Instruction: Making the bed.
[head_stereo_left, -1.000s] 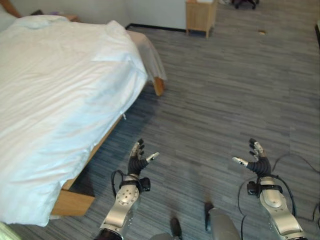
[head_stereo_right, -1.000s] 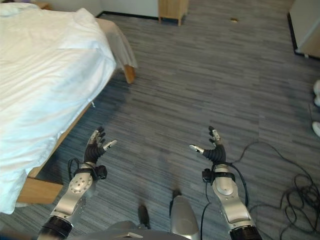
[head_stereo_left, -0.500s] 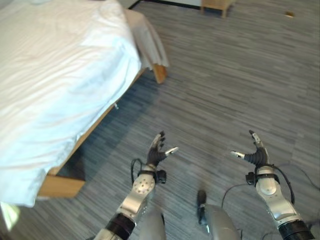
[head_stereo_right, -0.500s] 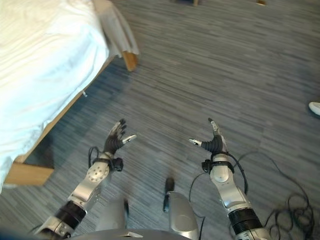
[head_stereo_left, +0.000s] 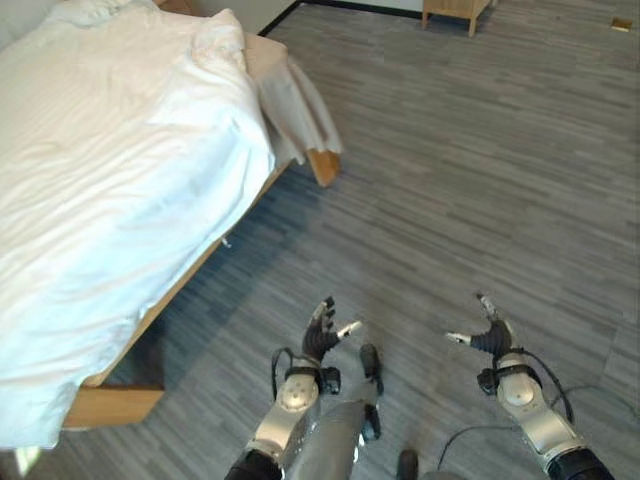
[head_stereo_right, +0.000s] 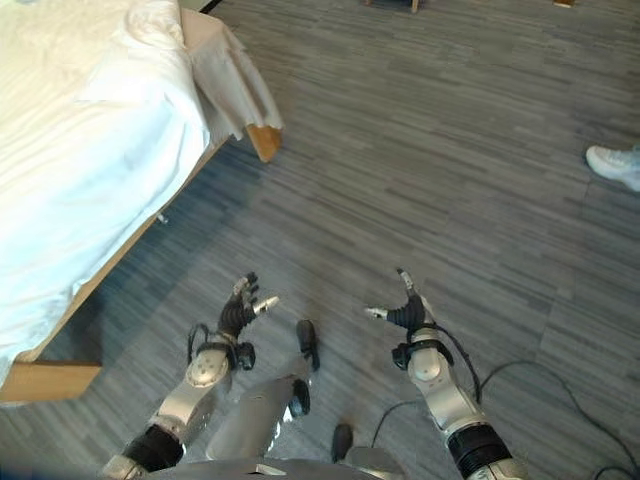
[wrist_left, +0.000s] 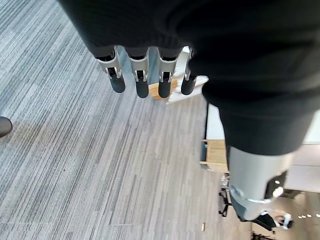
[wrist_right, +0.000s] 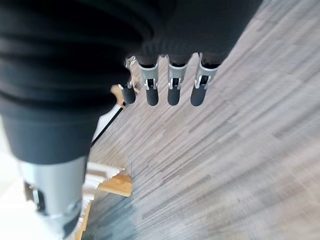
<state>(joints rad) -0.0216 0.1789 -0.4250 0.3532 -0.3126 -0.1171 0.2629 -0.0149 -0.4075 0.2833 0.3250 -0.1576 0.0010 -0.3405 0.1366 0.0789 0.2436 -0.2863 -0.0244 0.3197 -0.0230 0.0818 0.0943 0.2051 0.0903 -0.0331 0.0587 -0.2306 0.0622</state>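
Both arms reach forward at the near edge of the scene. The left hand (head_stereo_left: 322, 339) is raised with straight fingers (wrist_left: 141, 84) and the thumb spread to the right. The right hand (head_stereo_left: 489, 338) mirrors it, fingers (wrist_right: 173, 90) straight, holding nothing.

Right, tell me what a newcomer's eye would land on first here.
First, the rumpled white duvet covering the wooden-framed bed on the robot's left, with a beige sheet hanging off its far corner. Next, the open left hand and open right hand, both empty above the grey striped floor.
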